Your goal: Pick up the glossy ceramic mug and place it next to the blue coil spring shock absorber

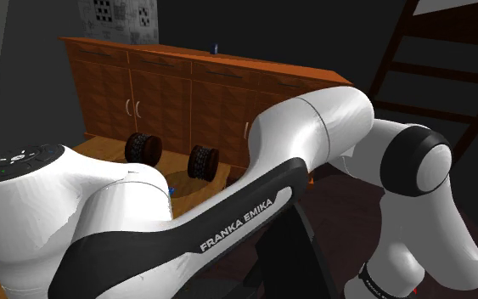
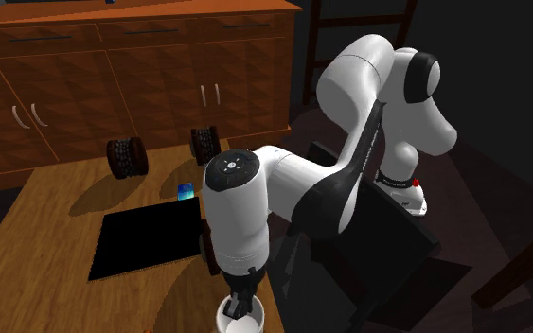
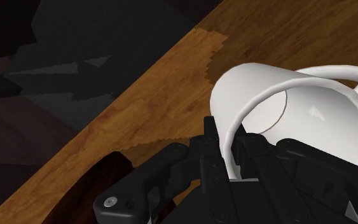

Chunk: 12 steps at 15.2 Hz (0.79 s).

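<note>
All-black two-finger gripper (image 2: 240,306) points straight down at the near edge of the brown wooden table (image 2: 56,236). Fingers closed onto the wall of the glossy white mug with loop handle (image 3: 323,127): in the wrist view one finger sits inside the rim and the other outside, gripping the wall. Cannot tell whether the mug (image 2: 255,324) rests on the table or hangs clear. Flat black rectangular mat (image 2: 146,241) lies between the mug and the small blue can-like object (image 2: 186,193); the blue and yellow coil spring is close beside the mug. Two dark ribbed spools (image 2: 127,156) stand beyond, before the orange-brown wooden cabinets (image 2: 160,85).
</note>
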{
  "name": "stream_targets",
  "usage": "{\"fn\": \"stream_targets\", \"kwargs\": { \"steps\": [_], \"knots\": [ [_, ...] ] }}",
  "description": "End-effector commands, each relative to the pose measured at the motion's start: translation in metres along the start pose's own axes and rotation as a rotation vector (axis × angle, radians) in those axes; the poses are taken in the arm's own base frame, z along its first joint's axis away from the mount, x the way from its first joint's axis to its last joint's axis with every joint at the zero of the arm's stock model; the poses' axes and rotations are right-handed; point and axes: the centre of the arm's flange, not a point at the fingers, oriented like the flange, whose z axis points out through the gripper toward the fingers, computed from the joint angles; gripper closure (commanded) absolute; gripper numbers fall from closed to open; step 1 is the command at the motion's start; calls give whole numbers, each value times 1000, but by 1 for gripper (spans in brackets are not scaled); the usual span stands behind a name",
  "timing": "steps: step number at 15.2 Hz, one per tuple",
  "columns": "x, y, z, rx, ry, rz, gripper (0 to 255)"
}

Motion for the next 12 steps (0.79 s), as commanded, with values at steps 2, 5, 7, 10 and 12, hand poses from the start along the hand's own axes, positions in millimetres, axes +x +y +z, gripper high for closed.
{"fn": "stream_targets", "kwargs": {
  "steps": [2, 5, 7, 10, 12],
  "knots": [
    [0, 1, 16, 1, 0, 0, 255],
    [0, 2, 26, 1, 0, 0, 255],
    [0, 2, 26, 1, 0, 0, 255],
    [0, 2, 26, 1, 0, 0, 255],
    [0, 2, 26, 1, 0, 0, 255]
  ]
}}
